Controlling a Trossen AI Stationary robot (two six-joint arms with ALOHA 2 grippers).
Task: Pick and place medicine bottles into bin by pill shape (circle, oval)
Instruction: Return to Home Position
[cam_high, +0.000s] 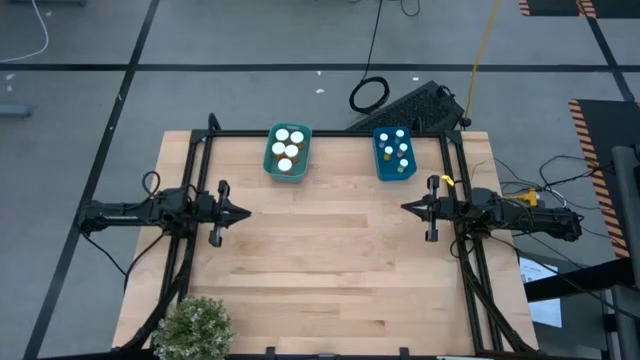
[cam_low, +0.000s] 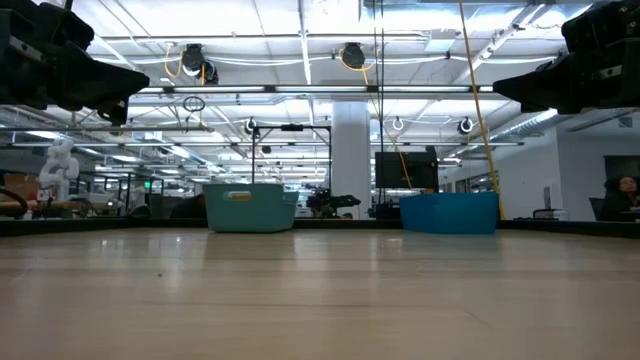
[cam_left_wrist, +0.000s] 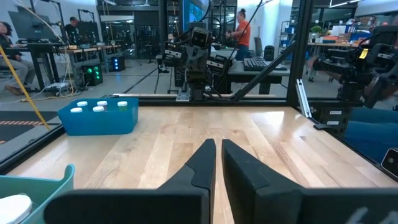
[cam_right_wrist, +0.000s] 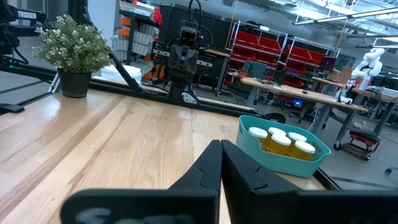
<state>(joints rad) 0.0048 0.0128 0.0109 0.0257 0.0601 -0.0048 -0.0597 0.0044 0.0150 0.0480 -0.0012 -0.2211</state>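
Bottles (cam_high: 288, 150) sit in teal bin (cam_high: 270, 158) and blue bin (cam_high: 380, 162) at far edge; left tool (cam_high: 243, 212), right tool (cam_high: 407, 207) clenched, apart.

Both tools (cam_high: 243, 212) (cam_high: 407, 208) apparently closed, idle.

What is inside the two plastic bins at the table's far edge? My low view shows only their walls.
Observer: The teal plastic bin holds several orange medicine bottles with white caps.
Operator: And the blue one?
Observer: The blue plastic bin holds several smaller white-capped bottles.
Operator: Are any bottles out on the table?
Observer: None shows on the wooden table; the left gripper and right gripper wait shut over its sides.
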